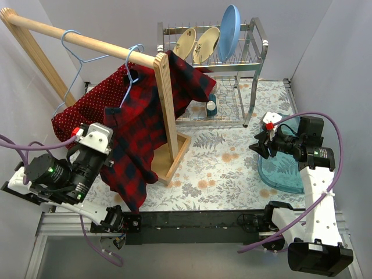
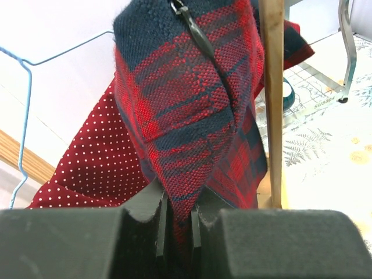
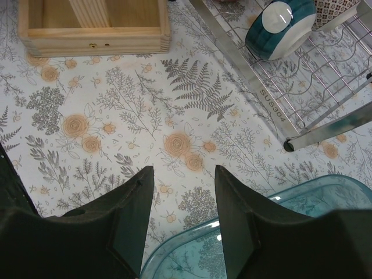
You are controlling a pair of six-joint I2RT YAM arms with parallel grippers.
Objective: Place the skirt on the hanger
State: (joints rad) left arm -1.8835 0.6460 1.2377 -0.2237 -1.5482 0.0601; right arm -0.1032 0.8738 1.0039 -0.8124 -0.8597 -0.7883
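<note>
The red white-dotted skirt [image 1: 87, 107] hangs at the left behind the plaid shirt [image 1: 139, 133]; what holds it is hidden. It also shows in the left wrist view [image 2: 99, 163]. A bare blue wire hanger [image 1: 78, 55] hangs on the wooden rail, and its wire shows in the left wrist view [image 2: 26, 104]. A second blue hanger [image 1: 131, 70] carries the plaid shirt. My left gripper [image 2: 179, 215] is shut on a fold of the plaid shirt [image 2: 186, 104], below the skirt's edge. My right gripper [image 1: 258, 142] is open and empty over the table near the teal tray; it also shows in the right wrist view [image 3: 183, 174].
The wooden rack has a rail [image 1: 35, 24], a post [image 1: 167, 110] and a base box [image 3: 93, 32]. A metal dish rack [image 1: 256, 64] with plates and a teal cup [image 3: 281, 26] stands at the back. A teal glass tray [image 1: 285, 171] lies at the right.
</note>
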